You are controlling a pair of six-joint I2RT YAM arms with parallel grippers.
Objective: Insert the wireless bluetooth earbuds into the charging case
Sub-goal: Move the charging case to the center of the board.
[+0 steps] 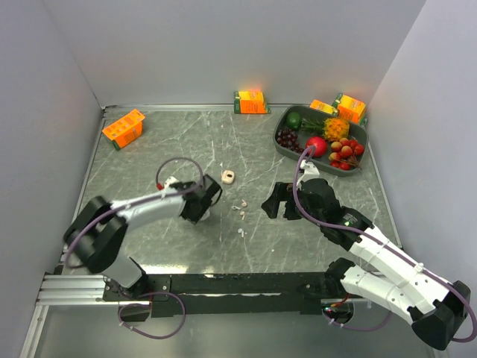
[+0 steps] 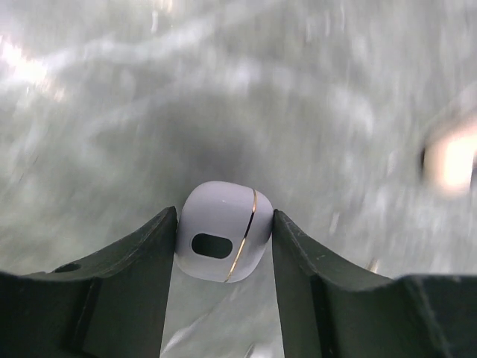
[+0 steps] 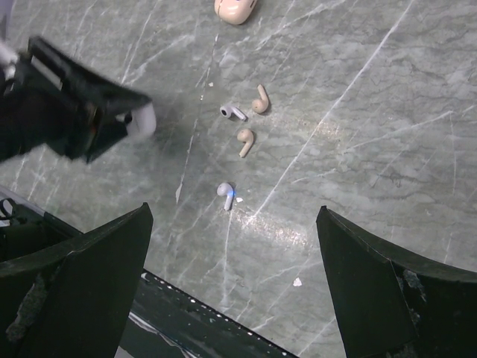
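Observation:
My left gripper is shut on a white rounded charging case with a gold seam, closed, held between both fingers just above the table. Several tiny earbuds lie loose to its right: two beige ones, a white one, and a white one with a blue light. They also show in the top view. A beige case lies behind them. My right gripper is open and empty, hovering above the earbuds and to their right in the top view.
A grey tray of toy fruit stands at the back right. Orange cartons stand at the back left, back middle and back right. Walls close the table on three sides. The black front rail is near.

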